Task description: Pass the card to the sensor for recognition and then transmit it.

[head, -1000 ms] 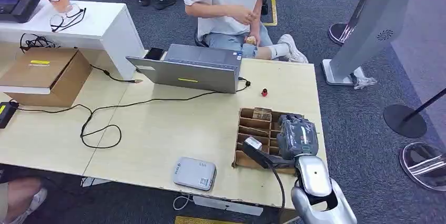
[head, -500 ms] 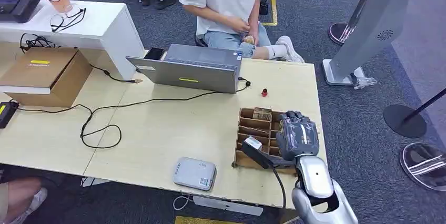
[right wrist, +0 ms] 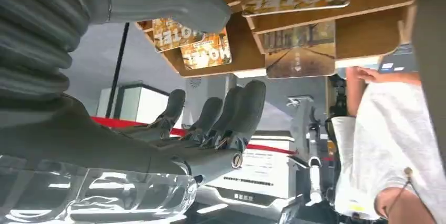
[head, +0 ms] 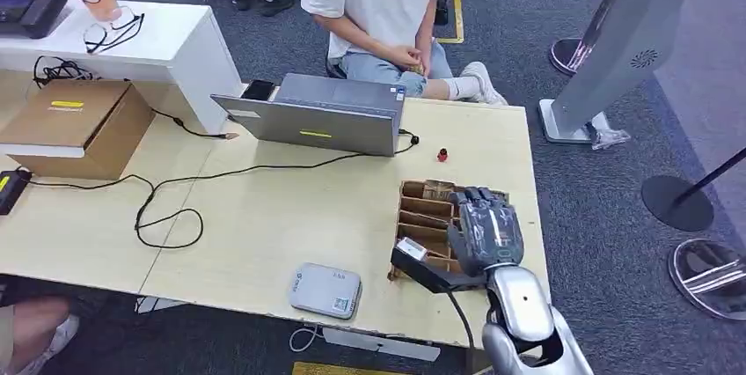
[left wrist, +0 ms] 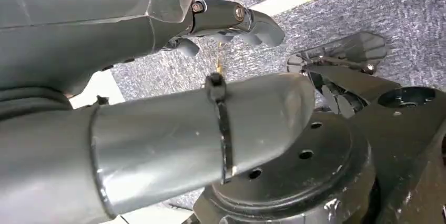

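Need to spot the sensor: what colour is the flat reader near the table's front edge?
Light grey reader, with a small label; head view shows it best.

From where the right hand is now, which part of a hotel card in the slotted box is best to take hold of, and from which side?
Probably the card's free edge that sticks out past its divider, pinched across its thin faces. The cards stand edge-on in the slots of the cardboard box, so the right hand should come from the open top, above them, not from the walled sides.

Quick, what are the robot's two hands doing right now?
Left hand: open, holding nothing.
Right hand: open above the card box, holding nothing.
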You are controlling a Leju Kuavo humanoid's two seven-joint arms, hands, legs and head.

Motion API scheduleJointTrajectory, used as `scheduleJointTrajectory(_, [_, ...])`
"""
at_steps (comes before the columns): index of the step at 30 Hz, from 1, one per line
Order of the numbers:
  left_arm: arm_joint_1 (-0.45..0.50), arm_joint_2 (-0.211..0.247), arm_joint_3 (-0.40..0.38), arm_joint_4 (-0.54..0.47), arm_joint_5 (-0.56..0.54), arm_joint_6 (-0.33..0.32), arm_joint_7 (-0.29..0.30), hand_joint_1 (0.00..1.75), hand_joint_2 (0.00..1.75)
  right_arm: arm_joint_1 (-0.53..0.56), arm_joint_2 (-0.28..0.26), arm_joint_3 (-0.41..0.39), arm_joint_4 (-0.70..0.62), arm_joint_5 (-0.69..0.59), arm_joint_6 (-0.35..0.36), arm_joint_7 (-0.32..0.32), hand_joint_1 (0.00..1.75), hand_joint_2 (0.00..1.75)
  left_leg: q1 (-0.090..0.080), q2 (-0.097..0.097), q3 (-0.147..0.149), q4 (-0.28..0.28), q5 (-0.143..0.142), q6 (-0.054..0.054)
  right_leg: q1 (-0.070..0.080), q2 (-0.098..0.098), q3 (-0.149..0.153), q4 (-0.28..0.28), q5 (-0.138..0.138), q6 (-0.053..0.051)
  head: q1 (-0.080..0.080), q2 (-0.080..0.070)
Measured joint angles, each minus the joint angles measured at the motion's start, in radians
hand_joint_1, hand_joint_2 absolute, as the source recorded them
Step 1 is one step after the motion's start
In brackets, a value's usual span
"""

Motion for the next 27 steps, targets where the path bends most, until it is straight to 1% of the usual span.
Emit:
scheduleJointTrajectory(1, [0.0,-0.001,0.0,-0.002,0.0,-0.001,0.0,0.0,0.0,0.001,0.0,0.003,-0.002,-0.002,0.0,-0.003,0.63,1.75,0.0,0.0,0.0,0.0,0.0,0.0,0.0,0.0,0.0,0.0,0.0,0.0,0.0,0.0])
scheduleJointTrajectory(2, [0.0,-0.002,0.001,-0.004,0.0,-0.003,-0.001,0.0,0.0,0.003,0.0,0.008,-0.006,-0.008,0.002,-0.005,0.68,1.75,0.0,0.0,0.0,0.0,0.0,0.0,0.0,0.0,0.0,0.0,0.0,0.0,0.0,0.0])
scheduleJointTrajectory(11, [0.0,-0.011,0.008,-0.022,-0.001,-0.011,-0.005,0.0,0.0,0.012,-0.001,0.038,-0.023,-0.023,0.008,-0.016,0.65,1.75,0.0,0.0,0.0,0.0,0.0,0.0,0.0,0.0,0.0,0.0,0.0,0.0,0.0,0.0])
scheduleJointTrajectory(13, [0.0,-0.012,0.01,-0.025,-0.002,-0.011,-0.008,0.0,0.0,0.012,-0.002,0.042,-0.023,-0.031,0.009,-0.017,0.66,1.75,0.0,0.0,0.0,0.0,0.0,0.0,0.0,0.0,0.0,0.0,0.0,0.0,0.0,0.0])
scheduleJointTrajectory(14, [0.0,-0.013,0.011,-0.026,-0.002,-0.012,-0.009,0.0,0.0,0.012,-0.002,0.044,-0.023,-0.032,0.009,-0.017,0.77,1.75,0.0,0.0,0.0,0.0,0.0,0.0,0.0,0.0,0.0,0.0,0.0,0.0,0.0,0.0])
scheduleJointTrajectory(16, [0.0,-0.013,0.014,-0.028,-0.002,-0.013,-0.01,0.0,0.0,0.012,-0.002,0.048,-0.023,-0.034,0.009,-0.017,0.77,1.75,0.0,0.0,0.0,0.0,0.0,0.0,0.0,0.0,0.0,0.0,0.0,0.0,0.0,0.0])
scheduleJointTrajectory(17, [0.0,-0.014,0.016,-0.029,-0.002,-0.014,-0.01,0.0,0.0,0.012,-0.002,0.05,-0.023,-0.034,0.01,-0.018,0.82,1.75,0.0,0.0,0.0,0.0,0.0,0.0,0.0,0.0,0.0,0.0,0.0,0.0,0.0,0.0])
scheduleJointTrajectory(19, [0.0,-0.015,0.017,-0.031,-0.002,-0.015,-0.01,0.0,0.0,0.011,-0.002,0.053,-0.023,-0.035,0.011,-0.018,0.82,1.75,0.0,0.0,0.0,0.0,0.0,0.0,0.0,0.0,0.0,0.0,0.0,0.0,0.0,0.0])
scheduleJointTrajectory(20, [0.0,-0.015,0.018,-0.031,-0.002,-0.016,-0.01,0.0,0.0,0.011,-0.002,0.056,-0.022,-0.035,0.012,-0.018,0.79,1.75,0.0,0.0,0.0,0.0,0.0,0.0,0.0,0.0,0.0,0.0,0.0,0.0,0.0,0.0])
scheduleJointTrajectory(27, [0.0,-0.015,0.018,-0.031,-0.003,-0.016,-0.01,0.0,0.0,0.002,-0.002,0.068,-0.005,-0.049,0.02,-0.018,0.84,1.75,0.0,0.0,0.0,0.0,0.0,0.0,0.0,0.0,0.0,0.0,0.0,0.0,0.0,0.0])
